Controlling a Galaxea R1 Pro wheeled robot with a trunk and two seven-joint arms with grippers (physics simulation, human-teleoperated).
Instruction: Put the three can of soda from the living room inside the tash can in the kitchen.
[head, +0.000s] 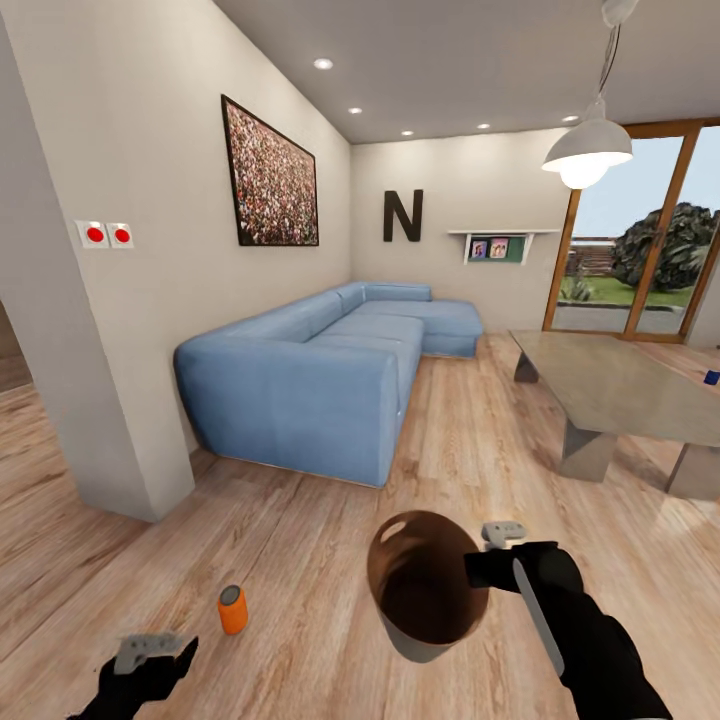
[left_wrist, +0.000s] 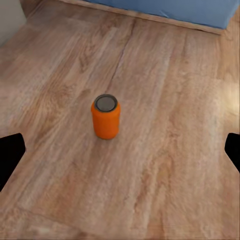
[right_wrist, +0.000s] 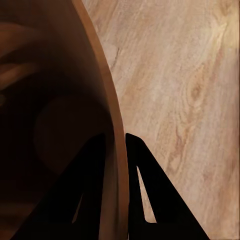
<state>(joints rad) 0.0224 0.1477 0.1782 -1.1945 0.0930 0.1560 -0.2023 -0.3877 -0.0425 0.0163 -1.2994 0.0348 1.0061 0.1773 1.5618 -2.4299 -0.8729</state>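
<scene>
Orange soda can is standing upright on the wood floor, a bit ahead of the left gripper, whose fingers are spread wide with nothing in them. The right gripper is pinched on the rim of the trash can — one finger inside, one outside — holding it up off the floor just right of the can. A dark blue can sits on the grey table, well away.

For this grab I'd centre the open fingers around the can's middle, come down straight so it doesn't tip, close, then lift and drop it into the held bin.
</scene>
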